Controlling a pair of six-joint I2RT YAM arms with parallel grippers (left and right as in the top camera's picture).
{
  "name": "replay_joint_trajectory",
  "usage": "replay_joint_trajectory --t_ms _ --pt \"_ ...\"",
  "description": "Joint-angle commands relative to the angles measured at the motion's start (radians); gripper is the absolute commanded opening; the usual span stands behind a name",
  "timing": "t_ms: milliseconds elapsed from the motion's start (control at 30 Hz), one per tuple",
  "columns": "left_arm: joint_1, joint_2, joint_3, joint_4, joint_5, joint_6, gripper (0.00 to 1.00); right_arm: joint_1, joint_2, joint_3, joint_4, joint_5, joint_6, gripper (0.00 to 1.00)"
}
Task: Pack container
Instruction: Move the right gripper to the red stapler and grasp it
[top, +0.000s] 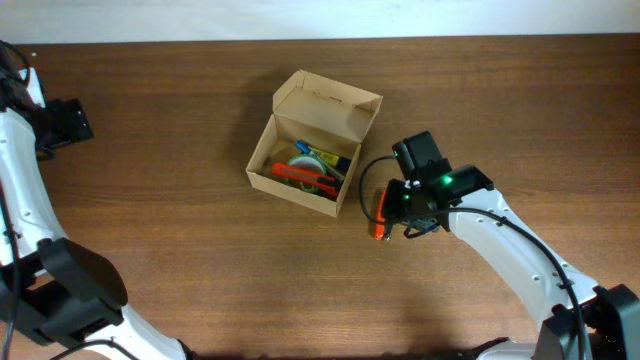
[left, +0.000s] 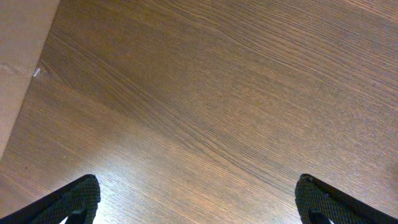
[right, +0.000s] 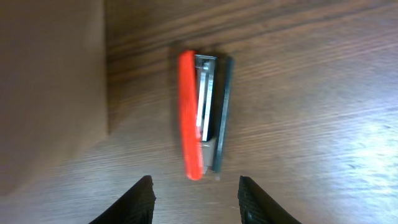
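Jaws on the right gripper (right: 199, 200) stand apart and hold nothing. Just ahead of its fingertips (right: 144, 198) a stapler (right: 202, 112) lies on its side on the wooden table (right: 323, 93), orange-red top to the left, metal in the middle, dark base to the right. Jaws on the left gripper (left: 199, 202) are spread wide and empty over bare wood, near the table's far left edge, well apart from everything else.

From overhead, the box (top: 262, 158) sits near the middle of the table. It is open, with its lid (top: 330, 105) standing up along the far side. Inside are a green tape roll (top: 310, 160), an orange item and a blue one, too small to name. The stapler lies just beside the box's near right corner, not touching it.
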Motion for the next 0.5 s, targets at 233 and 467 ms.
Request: replay_joint_trajectory --t_ms 233,467 --pt "0.001 -0.007 -0.009 0.0 0.007 0.016 1.0 -0.003 0.131 -0.004 0.056 -0.062 -0.006 0.44" --pt "0.001 -0.007 -0.009 0.0 0.007 0.016 1.0 -0.003 0.188 -0.003 0.082 -0.075 -0.006 0.44"
